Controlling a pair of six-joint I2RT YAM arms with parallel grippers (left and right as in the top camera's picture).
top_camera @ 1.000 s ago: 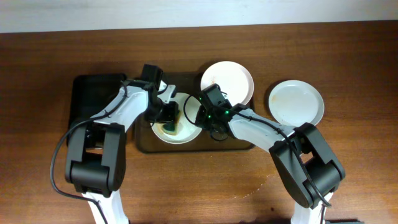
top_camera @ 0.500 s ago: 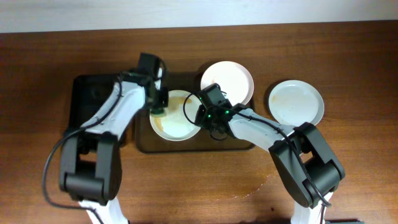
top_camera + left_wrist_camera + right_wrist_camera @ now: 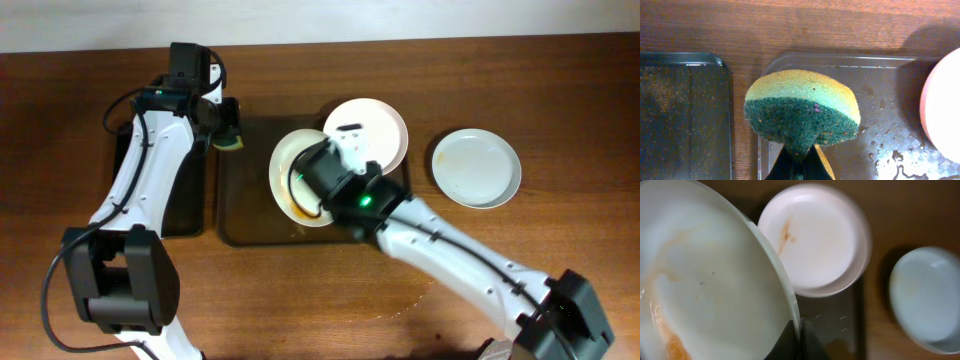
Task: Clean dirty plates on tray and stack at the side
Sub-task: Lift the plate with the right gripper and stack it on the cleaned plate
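While my right gripper (image 3: 799, 332) pinches the smeared plate (image 3: 705, 280) by its rim above the tray (image 3: 245, 215), I should carry it level, clear of the second plate (image 3: 375, 125); my left gripper (image 3: 799, 160) clamps the sponge (image 3: 802, 112).

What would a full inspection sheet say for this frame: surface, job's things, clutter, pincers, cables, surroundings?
Surface: brown wooden table.
Job's things: dark tray, wet with droplets; smeared plate held tilted over it; streaked plate at the tray's far right corner; third plate on the table, right of the tray.
Clutter: black tray, speckled, left of the dark tray.
Pincers: left pincer shut on a yellow-green sponge; right pincer shut on the smeared plate's rim.
Cables: black cable looping by the left arm's base.
Surroundings: pale wall behind the table.
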